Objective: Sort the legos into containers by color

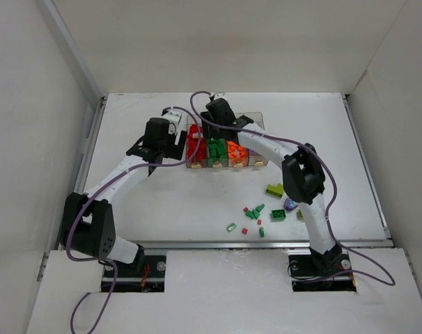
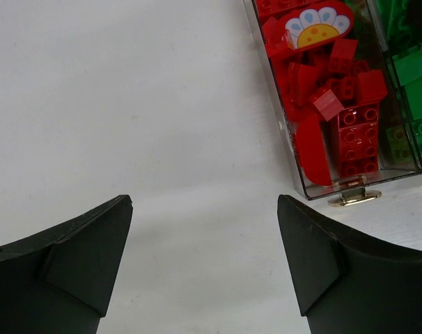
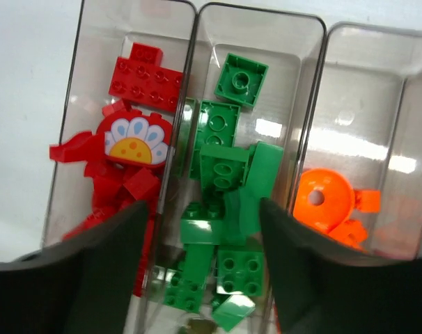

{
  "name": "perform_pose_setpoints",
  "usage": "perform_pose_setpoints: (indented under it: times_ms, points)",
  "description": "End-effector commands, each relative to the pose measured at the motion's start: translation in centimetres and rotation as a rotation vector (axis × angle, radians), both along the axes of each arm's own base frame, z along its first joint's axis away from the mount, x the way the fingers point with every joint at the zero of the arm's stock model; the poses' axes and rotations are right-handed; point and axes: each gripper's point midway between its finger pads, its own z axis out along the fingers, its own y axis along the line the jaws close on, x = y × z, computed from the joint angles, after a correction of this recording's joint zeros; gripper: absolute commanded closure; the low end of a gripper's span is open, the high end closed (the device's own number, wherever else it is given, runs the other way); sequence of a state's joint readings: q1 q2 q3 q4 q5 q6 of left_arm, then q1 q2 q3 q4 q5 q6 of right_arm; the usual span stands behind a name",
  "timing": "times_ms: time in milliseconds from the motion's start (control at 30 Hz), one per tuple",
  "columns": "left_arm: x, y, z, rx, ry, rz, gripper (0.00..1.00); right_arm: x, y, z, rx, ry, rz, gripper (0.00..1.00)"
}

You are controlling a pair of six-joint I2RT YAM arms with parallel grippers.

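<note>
Jaws of the left gripper (image 2: pixel 204 209) stood wide apart and empty over the white table (image 2: pixel 127 104), just at nine o'clock of the row of four clear plastic rectangular bins (image 1: pixel 260 124). The right gripper (image 3: pixel 204 205) hung with jaws parted, holding nothing, above the bin of dark green bricks (image 3: pixel 225 174); red bricks (image 3: pixel 145 73) filled its nine o'clock neighbour and orange pieces (image 3: pixel 322 202) its three o'clock neighbour. Loose small plastic bricks (image 1: pixel 256 212) in green, red, lime-yellow and purple lay scattered at five o'clock of the bins, some close together.
</note>
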State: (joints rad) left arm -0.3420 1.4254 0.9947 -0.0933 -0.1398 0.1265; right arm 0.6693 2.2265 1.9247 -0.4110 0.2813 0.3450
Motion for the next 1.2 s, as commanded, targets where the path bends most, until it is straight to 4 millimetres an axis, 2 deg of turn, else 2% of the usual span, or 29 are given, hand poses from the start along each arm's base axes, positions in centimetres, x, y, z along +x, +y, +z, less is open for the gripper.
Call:
perform_pose_setpoints:
  times_ms: [0,67,133,167,267,300,333,367,400,467,500,533,600,633,767,900,967,1000,1067,1133,1167]
  points:
    - [0.4,0.2,2.0,-0.03,-0.066,0.016,0.17,0.4,0.5,5.0,0.047,-0.078,0.014,0.25]
    - [0.4,0.2,2.0,-0.03,-0.066,0.016,0.17,0.1,0.3,5.9,0.045,-0.075,0.014,0.16]
    - [0.4,0.2,2.0,-0.03,-0.066,0.016,0.17,-0.5,-0.8,6.6,0.019,-0.071,-0.008,0.14]
    - [0.4,0.2,2.0,-0.03,-0.066,0.016,0.17,-1.1,-1.6,7.9,0.021,-0.086,-0.018,0.13]
    - [0.2,0.3,1.8,-0.027,-0.057,0.016,0.17,-3.4,-3.9,9.3,0.015,-0.085,-0.044,0.1]
    - [0.2,0.3,1.8,-0.027,-0.057,0.016,0.17,-5.3,-6.2,9.5,0.012,-0.072,-0.072,0.09]
    - [0.2,0.3,1.8,-0.027,-0.057,0.016,0.17,-6.4,-6.9,9.4,0.043,-0.059,-0.098,0.09]
    - [0.4,0.2,2.2,-0.03,-0.065,0.016,0.17,-7.6,-7.7,9.0,0.051,-0.041,-0.113,0.07]
    - [0.5,0.2,1.8,-0.026,-0.056,0.016,0.17,-10.2,-9.6,7.6,0.037,0.005,-0.131,0.05]
    - [0.5,-0.1,1.7,-0.029,-0.045,0.007,0.17,-13.0,-10.9,5.3,0.058,0.086,-0.168,0.05]
    - [0.4,0.0,1.5,-0.026,-0.036,0.007,0.17,-15.6,-12.2,1.9,0.024,0.18,-0.17,0.05]
    - [0.6,0.1,1.9,-0.034,-0.043,0.009,0.17,-16.8,-12.7,1.6,0.048,0.197,-0.182,0.05]
    - [0.7,0.0,1.7,-0.036,-0.031,0.002,0.17,-19.3,-13.3,-0.6,0.085,0.279,-0.21,0.05]
    - [0.7,0.0,1.7,-0.036,-0.031,0.001,0.17,-21.3,-14.5,-2.5,0.071,0.328,-0.226,0.05]
    - [0.8,-0.5,1.6,-0.048,-0.025,-0.017,0.17,-24.0,-15.8,-5.2,0.093,0.395,-0.285,0.13]
    - [0.5,-0.9,1.2,-0.061,-0.011,-0.039,0.17,-24.0,-15.8,-5.7,0.111,0.386,-0.291,0.24]
    - [0.5,-0.9,1.2,-0.061,-0.011,-0.039,0.17,-23.8,-15.4,-5.9,0.122,0.387,-0.283,0.34]
    - [0.5,-0.9,1.2,-0.061,-0.011,-0.039,0.17,-24.3,-15.5,-6.9,0.097,0.416,-0.275,0.37]
    - [0.5,-0.9,1.5,-0.064,-0.019,-0.039,0.17,-24.1,-15.2,-7.6,0.097,0.426,-0.271,0.47]
    - [0.5,-0.8,1.6,-0.058,-0.021,-0.032,0.17,-24.6,-15.3,-8.9,0.07,0.459,-0.262,0.51]
    - [0.5,-0.8,1.6,-0.058,-0.021,-0.032,0.17,-24.7,-15.2,-8.9,0.077,0.467,-0.255,0.51]
